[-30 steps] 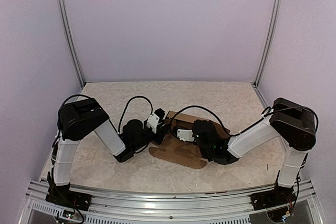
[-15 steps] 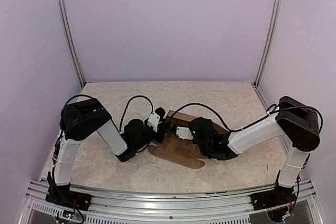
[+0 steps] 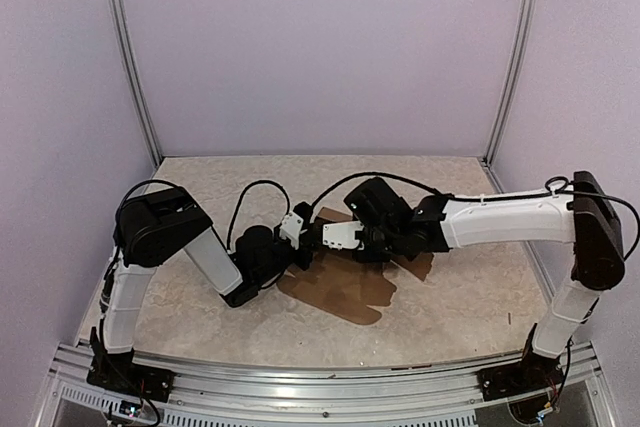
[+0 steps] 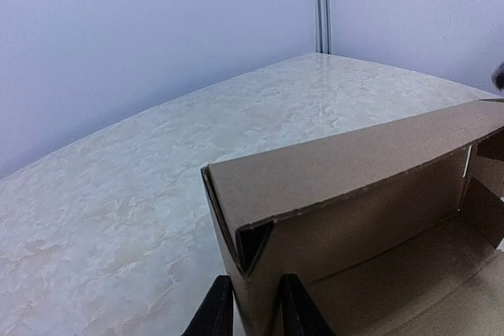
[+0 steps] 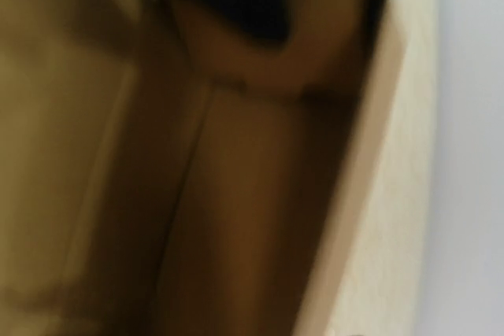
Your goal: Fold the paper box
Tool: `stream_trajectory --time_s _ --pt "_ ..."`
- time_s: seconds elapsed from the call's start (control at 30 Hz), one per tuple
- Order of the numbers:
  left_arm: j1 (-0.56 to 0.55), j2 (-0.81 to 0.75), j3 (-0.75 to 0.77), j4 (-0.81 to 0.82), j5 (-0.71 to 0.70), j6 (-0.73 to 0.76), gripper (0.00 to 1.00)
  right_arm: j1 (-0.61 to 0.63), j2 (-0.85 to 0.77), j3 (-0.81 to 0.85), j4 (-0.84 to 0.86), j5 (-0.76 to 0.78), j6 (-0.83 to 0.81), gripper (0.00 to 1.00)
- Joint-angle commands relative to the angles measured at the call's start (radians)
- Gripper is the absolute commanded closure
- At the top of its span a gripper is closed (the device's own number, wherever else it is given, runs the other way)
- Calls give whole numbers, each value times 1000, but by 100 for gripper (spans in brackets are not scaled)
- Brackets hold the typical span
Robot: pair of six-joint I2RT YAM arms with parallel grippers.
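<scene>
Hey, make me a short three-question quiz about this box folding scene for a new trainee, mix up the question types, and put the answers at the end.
1. True or false: every panel of the paper box lies flat on the table.
2. Multiple choice: what sits between the left gripper's fingers? A) a corner of the box's upright wall B) a cable C) nothing
3. Short answer: which wrist view is too blurred to show its own fingers?
Key: 1 false, one wall stands upright; 2 A; 3 the right wrist view.
</scene>
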Motion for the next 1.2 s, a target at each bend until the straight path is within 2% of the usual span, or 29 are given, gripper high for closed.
stream_trajectory --time_s 0.0,0.17,0.3,0.33,0.47,0.7,0.83,1.17 --pt "4 9 19 47 -5 4 79 -87 -48 229 -391 -410 149 47" --pt "5 8 15 48 4 3 79 -252 10 413 -500 -694 250 38" --pt "5 8 14 51 15 4 78 -397 186 561 -574 -942 370 36" --pt "4 8 14 47 16 5 78 -427 231 592 -595 -1022 390 32" --pt "6 4 20 15 28 8 77 -489 357 644 -621 -1227 427 29" --pt "18 -11 41 -77 80 -7 76 -496 428 647 -656 -1369 411 30" --pt "32 -9 88 -167 148 -34 74 -495 462 647 -674 -1402 410 33" --pt "31 17 151 -237 186 -27 71 -504 511 674 -709 -1463 401 43"
